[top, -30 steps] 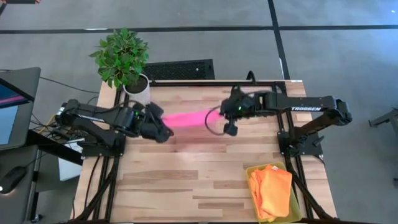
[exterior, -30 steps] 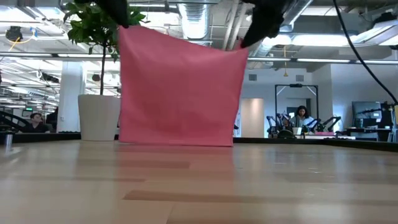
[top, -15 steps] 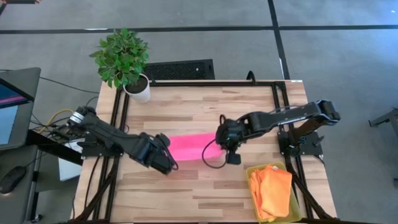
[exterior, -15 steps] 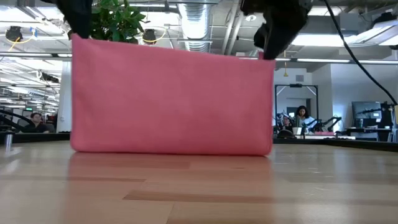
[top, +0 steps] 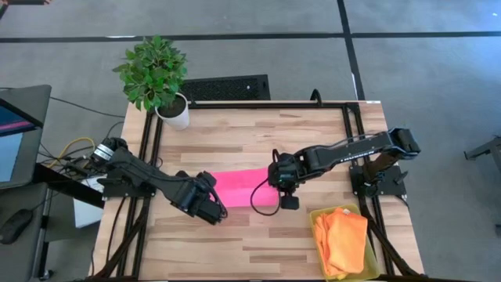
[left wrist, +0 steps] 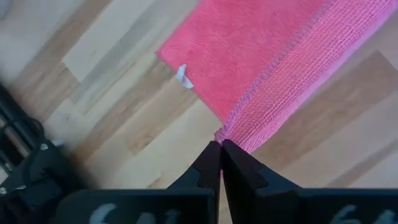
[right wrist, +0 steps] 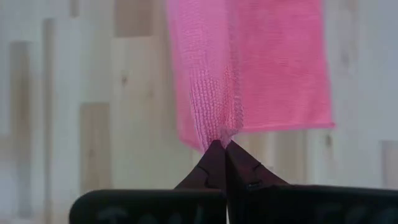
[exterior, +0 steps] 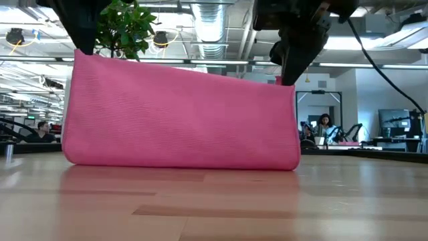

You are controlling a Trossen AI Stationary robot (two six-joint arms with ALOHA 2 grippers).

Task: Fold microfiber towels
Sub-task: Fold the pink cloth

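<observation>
A hot pink microfiber towel (top: 239, 186) hangs between my two grippers at the middle of the table. In the low view it stands as a broad sheet (exterior: 180, 114). Its lower part lies on the wood, with a white tag (left wrist: 182, 76) showing there. My left gripper (top: 214, 201) is shut on its upper left corner. My right gripper (top: 276, 186) is shut on its upper right corner. Both point steeply down. Orange towels (top: 342, 239) lie in a yellow bin (top: 316, 222) at the near right. My left gripper pinches the towel's upper left corner (left wrist: 225, 133) between its two fingers, slanting down from above. The cloth falls away from that corner, and its lower part rests on the table. My right gripper pinches the upper right corner (right wrist: 222, 133) between its two fingers, slanting down from above. The cloth bunches into a narrow ridge at the fingertips. The top edge (exterior: 187, 65) between the two corners runs nearly straight, slightly lower at the right.
A potted plant (top: 159, 76) stands at the table's far left corner. Bare wood lies toward the near edge in front of the towel. Beyond the table the low view shows an office with people seated far off.
Both grippers have come down and toward the table's near edge, tipping to point more steeply down, still shut on the corners. The towel, which hung as a tall sheet farther back, now stands lower, with its lower part laid on the wood.
</observation>
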